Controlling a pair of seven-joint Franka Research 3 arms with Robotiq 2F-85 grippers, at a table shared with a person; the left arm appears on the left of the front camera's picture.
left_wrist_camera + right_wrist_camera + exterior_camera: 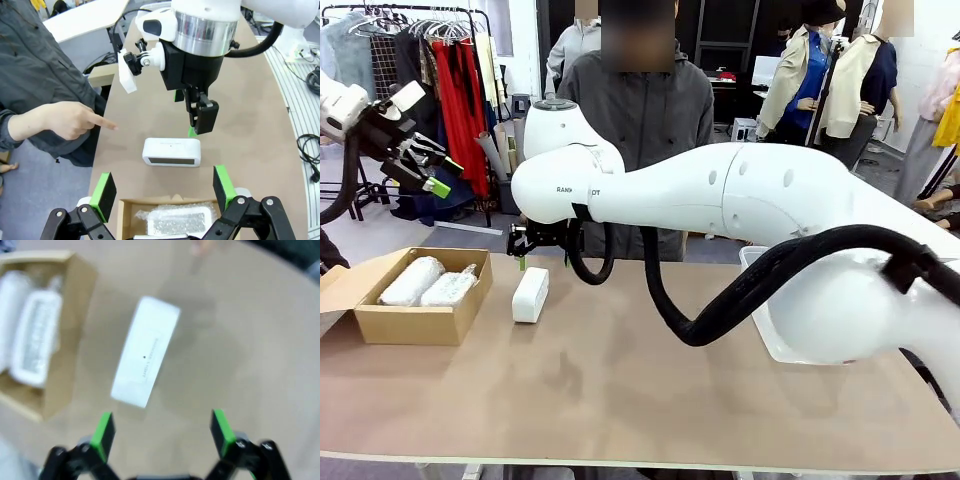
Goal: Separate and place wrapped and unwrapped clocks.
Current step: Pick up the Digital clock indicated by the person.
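white, bare clock: the bare clock (530,294) lay flat on the tan table (650,390), just right of the cardboard box (410,300) and apart from it; in my left wrist view (171,152) its darker face showed on the side toward the box, and in my right wrist view (145,358) it ran slantwise ahead of my fingers.
crinkly wrap, two clocks: both wrapped clocks (428,283) sat side by side inside the box; my left wrist caught one of them (180,220) under its plastic, and my right wrist saw the pair (29,327) blurred in the box at left.
my right gripper: my right gripper (523,250) hung over the table just right of the bare clock, reached far across toward the left; from my left wrist it (196,116) pointed down beyond the clock. its green pads (104,430) stood wide apart with nothing between them.
my left gripper: my left gripper (438,172) was up high over the box's side of the table, tilted. pads (105,193) spread wide, empty, box and clock below them.
person's hand: a hand (65,119) pointed one finger across the table edge, toward the spot near the bare clock, not touching it.
clear tub: a tub (752,262) peeked out at the table's right, mostly behind my right arm.
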